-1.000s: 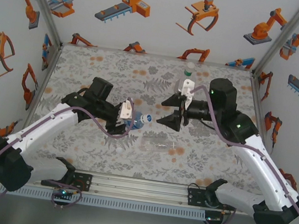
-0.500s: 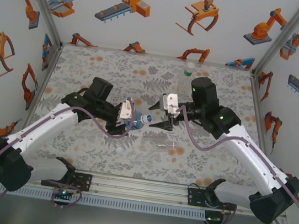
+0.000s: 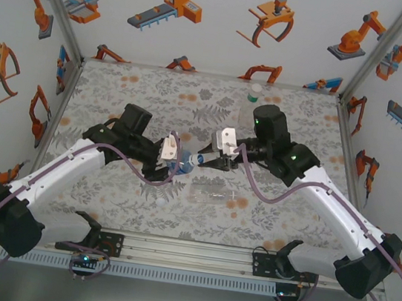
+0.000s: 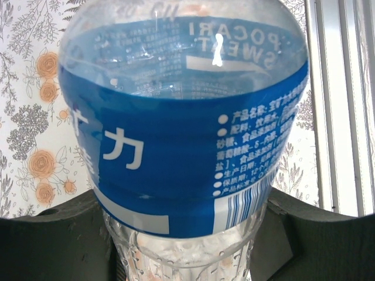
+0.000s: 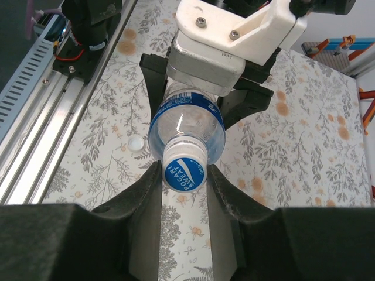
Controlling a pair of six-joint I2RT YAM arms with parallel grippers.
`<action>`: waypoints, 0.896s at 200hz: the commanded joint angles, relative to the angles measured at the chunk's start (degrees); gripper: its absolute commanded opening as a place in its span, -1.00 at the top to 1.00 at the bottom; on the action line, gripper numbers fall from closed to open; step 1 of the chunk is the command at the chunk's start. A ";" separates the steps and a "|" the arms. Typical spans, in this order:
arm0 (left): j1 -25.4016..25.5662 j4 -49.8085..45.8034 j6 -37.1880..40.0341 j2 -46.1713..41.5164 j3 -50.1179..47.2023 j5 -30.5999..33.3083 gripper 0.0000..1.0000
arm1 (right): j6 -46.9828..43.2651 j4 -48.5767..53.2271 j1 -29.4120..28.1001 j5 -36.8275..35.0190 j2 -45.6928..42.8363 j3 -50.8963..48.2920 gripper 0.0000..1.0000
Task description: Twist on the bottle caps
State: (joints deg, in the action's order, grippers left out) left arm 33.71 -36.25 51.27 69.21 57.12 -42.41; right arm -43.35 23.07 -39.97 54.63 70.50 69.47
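My left gripper (image 3: 174,163) is shut on the clear bottle with the blue label (image 3: 186,163), which lies tilted above the mat with its neck toward the right. In the left wrist view the bottle (image 4: 181,129) sits between the dark fingers (image 4: 53,240). Its blue-and-white cap (image 5: 183,170) sits on the neck. My right gripper (image 5: 183,174) is shut on this cap, one finger (image 5: 140,193) pressing each side. In the top view the right gripper (image 3: 205,159) meets the bottle's mouth.
A clear unlabelled bottle (image 3: 214,193) lies on the mat in front of the grippers. A pale bottle with a green top (image 3: 254,93) stands at the back. A loose white cap (image 5: 136,143) lies on the mat below the held bottle. Aluminium rails (image 5: 41,117) run along the near edge.
My right gripper has swung left to the bottle's mouth and closed on the cap. The left gripper and the bottle have stayed in place.
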 commanded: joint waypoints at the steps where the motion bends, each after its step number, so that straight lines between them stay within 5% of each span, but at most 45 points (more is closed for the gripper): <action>1: 0.17 -0.62 0.68 -0.30 1.76 -2.50 1.00 | -0.20 -0.66 -0.80 1.11 0.60 -0.65 0.55; 27: 0.24 -0.60 0.68 -0.26 1.76 -2.43 1.00 | 11.85 -4.47 -0.86 -0.96 0.26 -1.84 0.64; 74: 0.21 -0.55 0.66 -0.30 1.85 -2.36 1.00 | 61.96 -22.14 -1.81 -19.32 -4.01 -11.47 0.80; 100: 0.12 -0.04 0.26 -0.18 1.85 -2.33 1.00 | 84.40 -15.91 -3.18 -31.79 -4.89 -10.69 0.91; 122: 0.12 0.40 -0.12 -0.26 1.80 -2.59 1.00 | 101.17 -8.95 -3.18 -34.50 -2.91 -7.78 0.85; 147: 0.11 0.52 -0.26 -0.16 1.76 -2.83 1.00 | 113.39 -2.08 -3.19 -33.70 0.45 -5.22 0.83; 179: 0.04 0.57 -0.20 -0.39 1.65 -2.50 1.00 | 114.24 0.12 -3.17 -33.06 1.88 -2.53 0.71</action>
State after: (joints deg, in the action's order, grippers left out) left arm 32.53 -38.76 50.13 69.32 57.12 -37.52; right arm 62.19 19.03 -42.59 24.08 70.50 64.49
